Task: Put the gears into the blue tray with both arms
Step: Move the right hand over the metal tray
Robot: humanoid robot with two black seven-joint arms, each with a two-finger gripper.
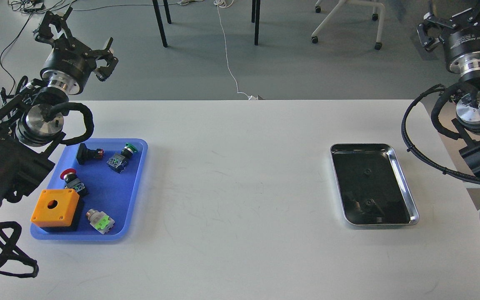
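Two tiny black gears lie in the shiny steel tray (pixel 406 196) at the right: one gear (pixel 366 171) near its middle, the other gear (pixel 368 203) closer to the front. The blue tray (pixel 133 183) sits at the left of the table. My left gripper (pixel 78 41) hangs high above and behind the blue tray, its fingers spread apart and empty. My right gripper (pixel 456 21) is raised at the top right, beyond the table's far corner, well away from the steel tray. It is partly cut off by the frame edge, and its visible finger is splayed wide.
The blue tray holds an orange box (pixel 55 207) with a round hole and several push-button switches with red or green caps (pixel 120 158). Black cable hoses (pixel 427 162) loop over the table's right edge. Chair legs and cords lie on the floor behind the table.
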